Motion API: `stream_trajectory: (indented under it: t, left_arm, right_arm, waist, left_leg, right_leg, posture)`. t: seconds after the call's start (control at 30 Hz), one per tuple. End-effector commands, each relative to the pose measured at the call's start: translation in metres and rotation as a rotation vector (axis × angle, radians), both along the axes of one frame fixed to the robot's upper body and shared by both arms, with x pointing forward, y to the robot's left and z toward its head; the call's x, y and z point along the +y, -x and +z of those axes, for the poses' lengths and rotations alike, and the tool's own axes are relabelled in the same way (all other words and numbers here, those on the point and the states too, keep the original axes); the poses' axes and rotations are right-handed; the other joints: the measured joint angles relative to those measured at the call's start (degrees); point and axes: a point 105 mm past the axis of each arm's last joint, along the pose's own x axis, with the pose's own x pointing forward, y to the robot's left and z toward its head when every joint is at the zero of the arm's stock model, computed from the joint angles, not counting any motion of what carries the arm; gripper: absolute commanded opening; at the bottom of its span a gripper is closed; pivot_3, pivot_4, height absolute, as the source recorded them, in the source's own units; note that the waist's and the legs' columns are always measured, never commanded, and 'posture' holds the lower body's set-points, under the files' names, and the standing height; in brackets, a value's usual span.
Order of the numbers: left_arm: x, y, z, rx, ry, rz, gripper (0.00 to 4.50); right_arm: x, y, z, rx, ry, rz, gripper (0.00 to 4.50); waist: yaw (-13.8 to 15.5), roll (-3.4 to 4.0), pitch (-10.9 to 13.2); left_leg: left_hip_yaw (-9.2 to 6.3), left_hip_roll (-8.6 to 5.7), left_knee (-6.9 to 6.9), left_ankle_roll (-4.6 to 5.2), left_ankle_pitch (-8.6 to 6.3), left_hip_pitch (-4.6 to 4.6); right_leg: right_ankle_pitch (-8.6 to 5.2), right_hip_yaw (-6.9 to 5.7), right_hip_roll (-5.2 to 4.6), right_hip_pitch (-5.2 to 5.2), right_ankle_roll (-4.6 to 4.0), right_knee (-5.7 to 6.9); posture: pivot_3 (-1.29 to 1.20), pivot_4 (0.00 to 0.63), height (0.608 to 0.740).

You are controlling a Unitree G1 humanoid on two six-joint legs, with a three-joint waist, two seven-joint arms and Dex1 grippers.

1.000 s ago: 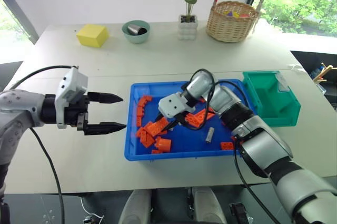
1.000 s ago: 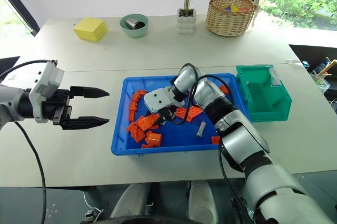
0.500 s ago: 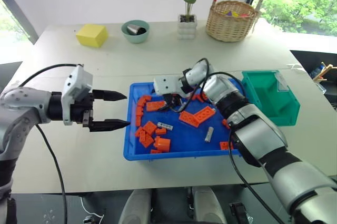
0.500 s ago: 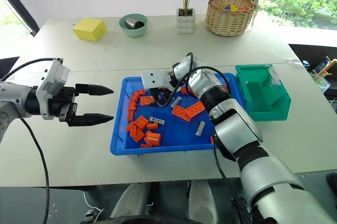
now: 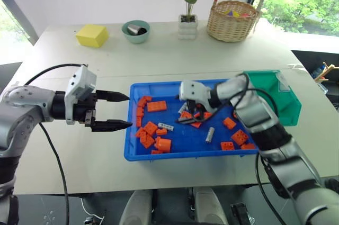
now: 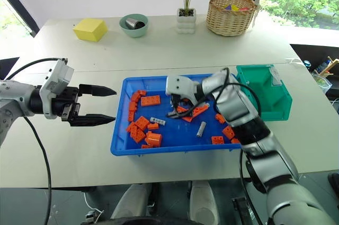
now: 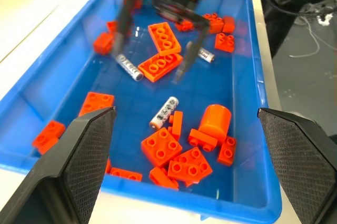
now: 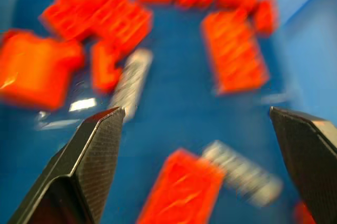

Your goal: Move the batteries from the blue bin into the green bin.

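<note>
Left gripper hovers just outside the left rim of the blue bin, its two black fingers spread apart and pointing toward the bin, gripping nothing. It stands over the pale table, level with the bin's middle.

Moving right, the blue bin holds scattered orange toy bricks and three batteries that can be counted. One battery lies flat in the left half, nearest the left gripper. A second battery lies close under the right gripper, among the bricks. A third battery lies to the right of centre, a little nearer the robot than the right gripper.

Right gripper hangs inside the bin near its middle, fingers wide apart and pointing down at the bricks, with nothing between them.

Further right, the green bin sits just beside the blue bin's right end; no battery is visible in it, though the arm hides part of it.

Along the far side of the table, from left to right, stand one yellow block, one teal bowl with a metal object in it, one potted plant and one wicker basket.

The left wrist view looks along the bin and shows all three batteries at once, with the right gripper above them. The right wrist view, blurred, shows two of them close beneath its open fingers.
</note>
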Motion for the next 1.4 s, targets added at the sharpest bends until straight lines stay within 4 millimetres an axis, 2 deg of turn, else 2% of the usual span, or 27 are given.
stream_trajectory:
  t: [0.03,0.3,0.7,0.8,1.03,1.23,1.33,1.4]
  left_arm:
    - [-0.003,-0.002,0.006,-0.032,-0.002,-0.030,4.50]
    - [-0.007,-0.010,0.010,-0.045,0.002,-0.060,4.50]
    - [-0.006,-0.010,0.013,-0.054,0.006,-0.050,4.50]
    - [-0.004,-0.009,0.012,-0.055,0.007,-0.043,4.50]
    - [-0.004,-0.010,0.013,-0.063,0.012,-0.037,4.50]
    - [-0.006,-0.014,0.016,-0.071,0.015,-0.040,4.50]
    - [-0.007,-0.015,0.016,-0.068,0.015,-0.046,4.50]
    - [-0.009,-0.015,0.015,-0.066,0.016,-0.051,4.50]
  right_arm:
    - [0.009,0.012,0.008,-0.021,-0.043,-0.005,4.48]
    - [0.017,0.003,-0.004,-0.004,-0.104,-0.129,4.48]
    - [0.018,0.007,-0.019,0.018,-0.077,-0.098,4.48]
    - [0.019,0.008,-0.020,0.015,-0.068,-0.072,3.72]
    - [0.028,0.004,-0.019,-0.003,-0.074,-0.049,0.05]
    - [0.030,0.002,-0.009,-0.013,-0.081,-0.033,0.03]
    - [0.026,-0.002,0.009,-0.039,-0.114,-0.056,0.03]
    - [0.016,-0.006,0.027,-0.065,-0.149,-0.104,0.03]
  waist:
    - [0.1,0.00,0.0]
    - [0.3,-0.04,0.0]
    - [0.2,-0.05,0.0]
    - [0.3,-0.05,0.0]
    - [0.3,-0.05,0.0]
    - [0.3,-0.05,0.0]
    - [0.3,-0.05,0.0]
    - [0.3,-0.05,0.0]
  left_leg:
    - [0.01,0.01,0.00,0.00,0.00,0.01]
    - [-0.01,0.00,0.02,0.01,0.00,0.00]
    - [-0.01,0.00,0.02,0.01,0.00,0.00]
    - [-0.01,0.00,0.02,0.01,0.01,0.00]
    - [-0.01,0.00,0.02,0.01,0.01,0.00]
    - [-0.01,0.00,0.03,0.01,0.01,0.00]
    - [-0.01,0.00,0.03,0.01,0.01,0.00]
    - [-0.01,0.00,0.03,0.01,0.01,0.00]
  right_leg:
    - [0.00,0.00,0.00,0.00,0.00,0.00]
    - [0.00,-0.02,-0.01,0.04,0.00,-0.02]
    - [0.00,-0.02,-0.01,0.04,0.00,-0.02]
    - [0.00,-0.02,-0.01,0.04,0.01,-0.03]
    - [0.00,-0.02,-0.01,0.04,0.01,-0.02]
    - [0.00,-0.03,-0.01,0.05,0.01,-0.02]
    - [0.00,-0.02,-0.01,0.05,0.01,-0.02]
    - [0.00,-0.03,-0.01,0.04,0.01,-0.02]
  posture:
    - [0.00,0.150,0.702]
    - [0.00,0.150,0.702]
    - [0.00,0.150,0.702]
    - [0.00,0.150,0.702]
    - [0.00,0.150,0.702]
    - [0.00,0.150,0.702]
    - [0.00,0.150,0.702]
    - [0.00,0.150,0.702]
